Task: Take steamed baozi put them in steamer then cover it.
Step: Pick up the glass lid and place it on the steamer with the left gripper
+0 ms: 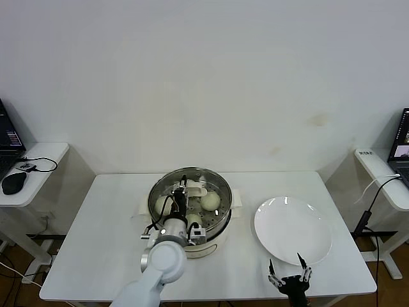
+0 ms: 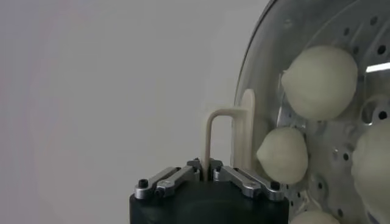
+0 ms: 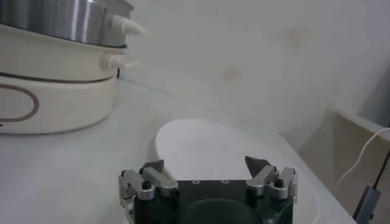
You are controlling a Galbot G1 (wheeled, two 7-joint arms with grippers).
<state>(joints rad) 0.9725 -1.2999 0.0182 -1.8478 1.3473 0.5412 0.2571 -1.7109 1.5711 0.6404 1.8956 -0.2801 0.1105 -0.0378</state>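
Observation:
The steamer (image 1: 204, 240), a shiny steel pot on a white base, stands at the middle of the table. Four cream-white baozi show inside it in the head view, one at the back, one on the right (image 1: 211, 201), one on the left (image 1: 162, 204) and one at the front (image 1: 194, 220). The round glass lid (image 1: 214, 179) lies over the pot's top; whether it rests on the rim I cannot tell. My left gripper (image 2: 205, 167) is shut on the lid's cream handle (image 2: 222, 122), with baozi (image 2: 320, 82) visible through the glass. My right gripper (image 1: 289, 265) hangs open near the table's front edge, holding nothing.
A flat white plate (image 1: 293, 229) lies right of the steamer, just beyond the right gripper (image 3: 207, 164). Small side tables stand at both sides, the left one (image 1: 48, 153) carrying a mouse (image 1: 14, 182) and cables. A cable (image 1: 374, 204) hangs at the right.

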